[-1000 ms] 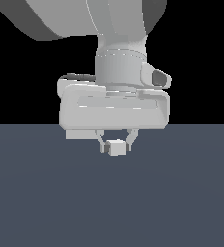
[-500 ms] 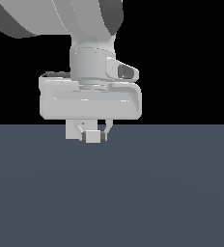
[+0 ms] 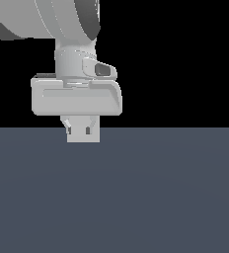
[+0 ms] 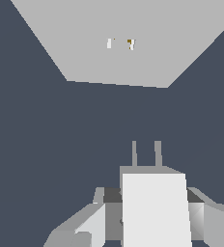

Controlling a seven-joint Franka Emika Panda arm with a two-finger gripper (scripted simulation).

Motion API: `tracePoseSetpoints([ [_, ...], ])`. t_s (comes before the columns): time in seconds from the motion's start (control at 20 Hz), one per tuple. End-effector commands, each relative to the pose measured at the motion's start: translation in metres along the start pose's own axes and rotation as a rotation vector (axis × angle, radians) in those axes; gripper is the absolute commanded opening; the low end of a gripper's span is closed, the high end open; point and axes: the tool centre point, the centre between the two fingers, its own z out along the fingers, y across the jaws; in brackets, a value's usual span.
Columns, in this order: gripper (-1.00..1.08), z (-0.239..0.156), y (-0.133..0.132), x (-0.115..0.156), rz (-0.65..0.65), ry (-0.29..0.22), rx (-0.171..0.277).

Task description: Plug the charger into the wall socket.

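Note:
My gripper (image 3: 82,130) is shut on the charger (image 3: 83,135), a small light-grey block held between the fingers just above the dark floor. In the wrist view the charger (image 4: 155,207) sits between my fingers (image 4: 87,226), with two thin prongs (image 4: 146,154) sticking out from its far end. The prongs point towards the wall socket (image 4: 85,53), a flat light-grey plate with a tiny dark-orange dot (image 4: 130,44) near its middle. A gap of dark floor separates the prongs from the plate. The socket is in sight in the exterior view.
A plain dark blue-grey floor (image 3: 161,197) fills the lower half of the exterior view and surrounds the plate in the wrist view (image 4: 36,144). The arm's large hand body (image 3: 77,101) hangs above the charger.
The hand has moved towards the exterior view's left and risen a little, carrying the charger. It has also turned, so the block now shows its broad face.

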Motion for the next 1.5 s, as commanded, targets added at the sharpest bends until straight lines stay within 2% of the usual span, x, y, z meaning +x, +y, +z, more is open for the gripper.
tracePoseSetpoints([
  [0.0,-1.00,-0.002,-0.007,0.008,0.026,0.000,-0.005],
  [0.4,-1.00,-0.006,-0.020,0.023,0.071,-0.002,-0.012],
  [1.0,-1.00,-0.005,-0.020,0.028,0.074,-0.002,-0.012],
  [1.45,-1.00,0.000,-0.018,0.056,0.074,-0.002,-0.012],
])
